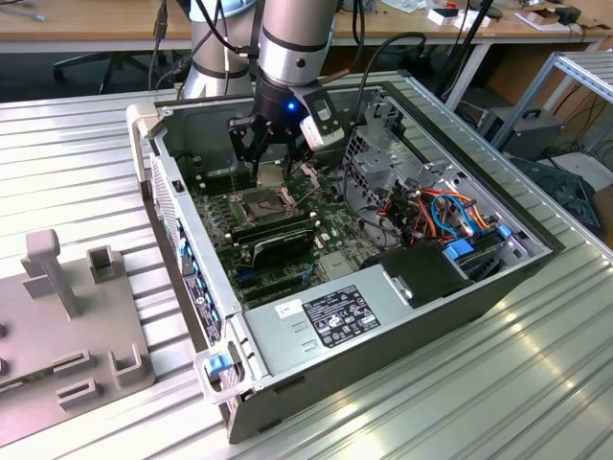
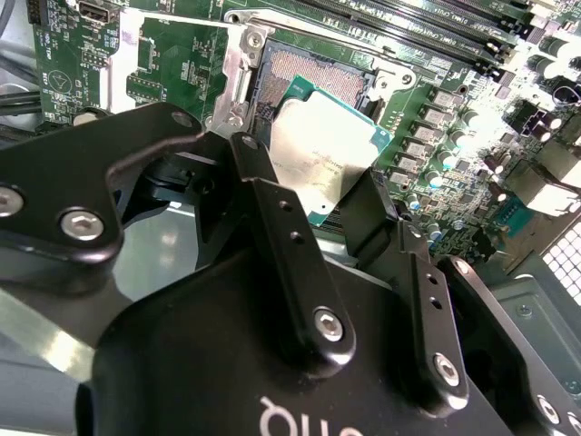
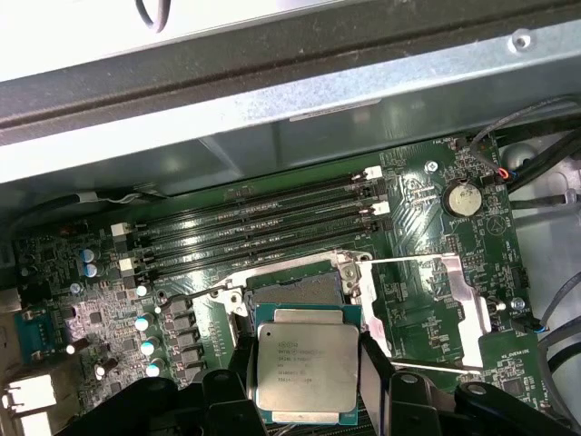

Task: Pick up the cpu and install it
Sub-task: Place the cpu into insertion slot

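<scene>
Exterior view first: the arm reaches down into the open computer case [image 1: 402, 287], which lies on the ribbed metal surface [image 1: 77, 134]. The tool [image 1: 269, 158] hangs low over the motherboard, with the cpu [image 1: 271, 172] pinched between its fingers just above the socket [image 1: 261, 203]. It's tight in there. If the tool drifts sideways, I'd say it could knock the case wall or the cables at the exterior view's right.

In the second wrist view, the two black fingers [image 2: 263, 204] are clamped on opposite edges of the silver chip [image 2: 322, 154]. It looks tilted against the open socket [image 2: 313, 77] and covers only part of it. That's the big worry: if it goes down crooked or off-centre, one corner lands first and could bend the fine contacts. The hinged metal frame [image 2: 231, 77] stands close to one finger, so a snag there is possible.

In the first wrist view, the chip [image 3: 304, 368] sits near the socket [image 3: 295, 292] and overlaps one edge of it, with the memory slots [image 3: 254, 222] beyond. The grip is on thin edges only, so a jolt might let the chip slip or twist. I can't tell whether its orientation matches the socket, and a mismatch would stop it from seating.
</scene>
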Motion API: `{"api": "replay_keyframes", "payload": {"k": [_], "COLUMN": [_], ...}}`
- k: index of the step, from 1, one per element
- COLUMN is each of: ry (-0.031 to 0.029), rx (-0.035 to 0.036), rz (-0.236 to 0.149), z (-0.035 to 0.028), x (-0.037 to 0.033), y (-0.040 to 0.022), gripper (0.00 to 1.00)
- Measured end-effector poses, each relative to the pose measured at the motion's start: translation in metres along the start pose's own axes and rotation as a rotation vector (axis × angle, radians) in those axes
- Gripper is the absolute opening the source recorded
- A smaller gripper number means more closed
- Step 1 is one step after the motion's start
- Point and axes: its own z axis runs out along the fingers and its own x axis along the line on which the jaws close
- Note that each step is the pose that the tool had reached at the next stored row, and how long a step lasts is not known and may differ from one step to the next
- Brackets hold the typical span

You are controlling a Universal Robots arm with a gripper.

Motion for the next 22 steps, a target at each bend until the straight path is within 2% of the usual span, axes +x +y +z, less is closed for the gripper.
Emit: {"api": "replay_keyframes", "payload": {"k": [13, 17, 20, 22], "ry": [-0.0001, -0.0007, -0.0015, -0.0018], "rx": [0.0000, 0.0001, 0.0003, 0.0003], "rz": [0.009, 0.049, 0.110, 0.122], "z": [0.0000, 0.0003, 0.0005, 0.0006], "x": [0.0000, 0.0000, 0.0000, 0.0000], "y": [0.0000, 0.0000, 0.0000, 0.0000], "gripper": [0.55, 0.55, 0.55, 0.55]}}
